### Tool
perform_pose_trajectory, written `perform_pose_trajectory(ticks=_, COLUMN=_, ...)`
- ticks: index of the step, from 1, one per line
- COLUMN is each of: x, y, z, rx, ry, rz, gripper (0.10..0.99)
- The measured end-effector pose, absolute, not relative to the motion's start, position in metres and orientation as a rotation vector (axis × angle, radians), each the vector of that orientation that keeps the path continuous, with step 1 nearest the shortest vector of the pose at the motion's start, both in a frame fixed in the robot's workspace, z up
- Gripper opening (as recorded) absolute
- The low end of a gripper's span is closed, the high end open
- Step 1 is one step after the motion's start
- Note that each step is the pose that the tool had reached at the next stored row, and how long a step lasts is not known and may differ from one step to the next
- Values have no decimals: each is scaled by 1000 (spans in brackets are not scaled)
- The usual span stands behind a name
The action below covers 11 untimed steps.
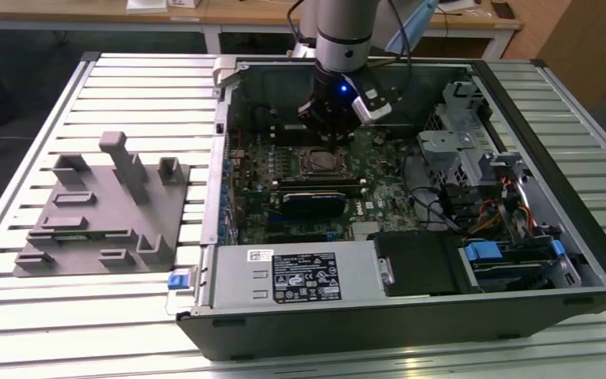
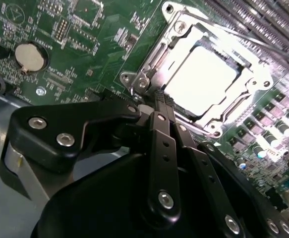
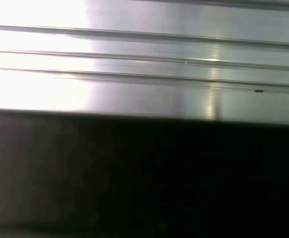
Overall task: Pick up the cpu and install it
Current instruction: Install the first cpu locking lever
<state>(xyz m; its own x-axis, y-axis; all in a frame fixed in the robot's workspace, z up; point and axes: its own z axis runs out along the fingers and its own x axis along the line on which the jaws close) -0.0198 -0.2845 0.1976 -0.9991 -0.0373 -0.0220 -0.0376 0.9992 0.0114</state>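
Note:
The cpu [image 2: 199,82] lies flat inside the metal-framed motherboard socket [image 2: 149,74], its pale top glaring white in the second wrist view. My gripper [image 2: 160,99] hangs just beside the socket's edge, its two thin black fingers pressed together with nothing between them. In the exterior view the gripper [image 1: 330,142] is inside the open computer case, directly above the socket [image 1: 322,162] on the green motherboard [image 1: 387,189].
A grey plastic fixture [image 1: 103,205] with upright blocks stands on the slatted table at the exterior view's left. Inside the case are a power supply [image 1: 297,272], a black card [image 1: 319,197] and a drive cage [image 1: 461,150]. A coin battery [image 2: 29,55] sits on the board.

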Motion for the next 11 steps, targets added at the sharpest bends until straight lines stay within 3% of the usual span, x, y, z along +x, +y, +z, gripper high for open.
perform_pose_trajectory(ticks=7, x=-20, y=-284, z=197, rx=-59, ry=3115, rz=128, gripper=106)
perform_pose_trajectory(ticks=11, x=-20, y=-284, z=199, rx=-59, ry=3114, rz=149, gripper=106)
